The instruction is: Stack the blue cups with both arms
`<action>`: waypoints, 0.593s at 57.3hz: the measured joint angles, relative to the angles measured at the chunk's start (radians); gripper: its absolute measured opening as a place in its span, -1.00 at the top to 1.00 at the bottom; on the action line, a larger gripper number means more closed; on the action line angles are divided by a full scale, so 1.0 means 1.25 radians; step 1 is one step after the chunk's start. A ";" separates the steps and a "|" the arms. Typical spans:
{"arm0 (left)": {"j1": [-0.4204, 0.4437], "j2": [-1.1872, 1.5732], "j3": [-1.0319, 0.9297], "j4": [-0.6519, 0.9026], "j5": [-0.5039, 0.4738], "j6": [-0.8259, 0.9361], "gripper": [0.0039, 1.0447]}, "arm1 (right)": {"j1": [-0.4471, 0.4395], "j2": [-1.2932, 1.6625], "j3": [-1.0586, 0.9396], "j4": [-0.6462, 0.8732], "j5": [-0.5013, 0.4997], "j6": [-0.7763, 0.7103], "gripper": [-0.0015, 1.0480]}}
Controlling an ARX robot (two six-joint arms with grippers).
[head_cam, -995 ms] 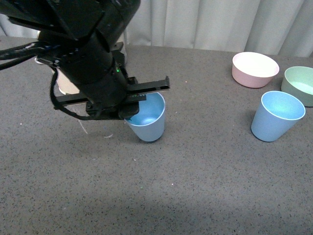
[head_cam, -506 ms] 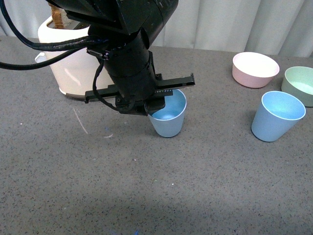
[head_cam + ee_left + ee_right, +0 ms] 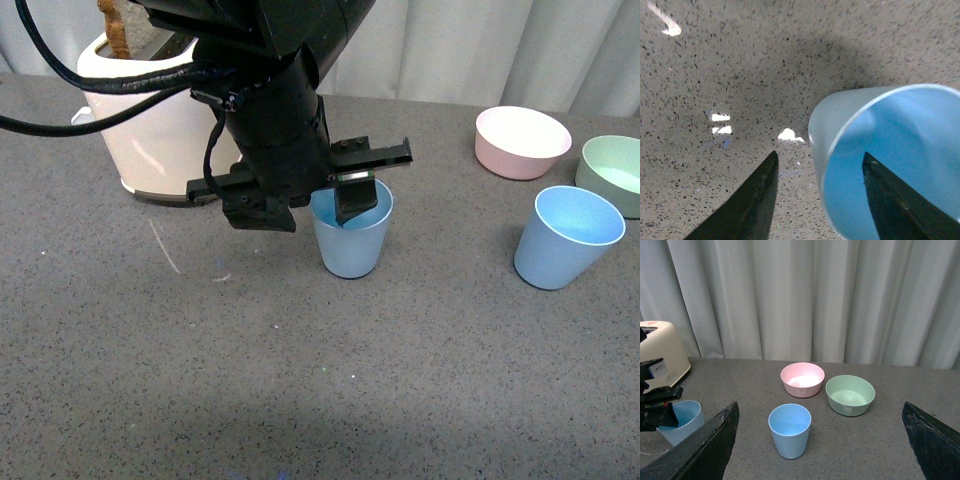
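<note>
One blue cup [image 3: 350, 243] stands upright at the table's middle. My left gripper [image 3: 310, 208] is open over its rim, with one finger [image 3: 353, 203] inside the cup and the other outside on its left. The left wrist view shows the cup [image 3: 900, 145] with its wall between the fingers of that gripper [image 3: 820, 153]. The second blue cup [image 3: 566, 238] stands at the right, free. In the right wrist view this cup [image 3: 789, 430] is ahead of my open, empty right gripper [image 3: 820, 407], well apart from it. The right gripper is out of the front view.
A cream toaster [image 3: 150, 130] stands at the back left behind the left arm. A pink bowl [image 3: 521, 142] and a pale green bowl [image 3: 612, 172] sit at the back right, just behind the second cup. Grey curtains hang behind the table.
The left arm has moved to the right and the cup under it has shifted right with it, away from the toaster. The second cup and the bowls have not moved.
</note>
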 joint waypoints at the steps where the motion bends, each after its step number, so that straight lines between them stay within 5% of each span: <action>1: 0.000 -0.006 -0.001 0.004 0.000 0.000 -0.04 | 0.000 0.000 0.000 0.000 0.000 0.000 -0.81; 18: -0.003 -0.110 -0.054 0.063 -0.020 0.035 -0.91 | 0.000 0.000 0.000 0.000 0.000 0.000 -0.81; 23: 0.001 -0.158 -0.277 0.514 -0.271 0.226 -0.55 | 0.000 0.000 0.000 0.000 -0.001 0.000 -0.81; 30: 0.050 -0.231 -0.538 1.022 -0.295 0.368 -0.14 | 0.000 0.000 0.000 0.000 0.001 0.000 -0.81; 34: 0.078 -0.297 -0.620 1.163 -0.275 0.397 0.07 | 0.000 0.000 0.000 0.000 0.000 0.000 -0.81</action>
